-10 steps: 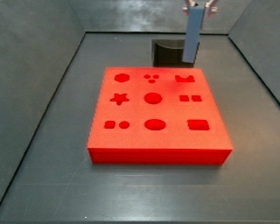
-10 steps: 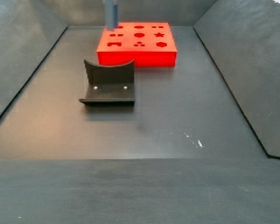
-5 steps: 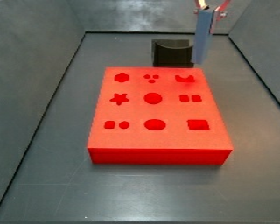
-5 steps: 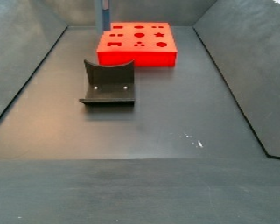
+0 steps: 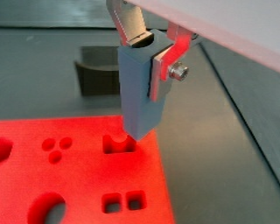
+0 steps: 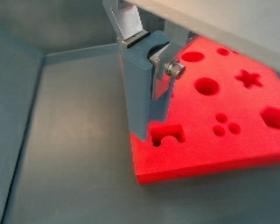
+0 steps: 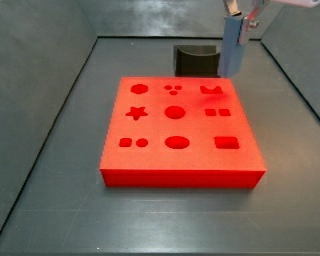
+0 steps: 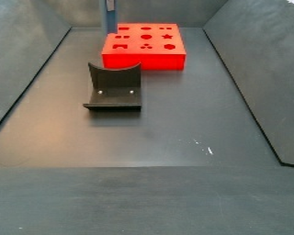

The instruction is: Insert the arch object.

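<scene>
Arch object: it is held in the gripper. It is not sitting plainly in the arch-shaped recess (image 5: 116, 143), which looks open with its red centre post showing in both wrist views. The piece is pinched up between the fingers, in plain sight.

The gripper (image 5: 133, 131) hangs tip-down right at that recess. In a wrist view (image 6: 140, 131) the lower end of the held blue-grey arch piece comes down at the recess edge, near a corner of the board. I can't tell whether it is touching or just above. One broad side of the piece faces the wrist cameras, with a bracket and a screw head beside it, and the jaws are clamped on the piece.

In a side view the held arch piece is a thin upright blue-grey bar over the far right part of the red board (image 7: 156, 128), close to the arch-shaped recess (image 7: 211, 91) in the board's back row. In the opposite side view the gripper (image 8: 109, 27) stands at the far left corner of the red board (image 8: 143, 61).

The board carries rows of shaped recesses — round, star, square and paired ones among them.

The fixture (image 7: 194, 58) stands on the dark worktop (image 7: 56, 150) just beyond the board's far edge. From the opposite side it (image 8: 114, 88) sits apart from the board, nearer that camera, its upright curved. The worktop has grey walls around it.
</scene>
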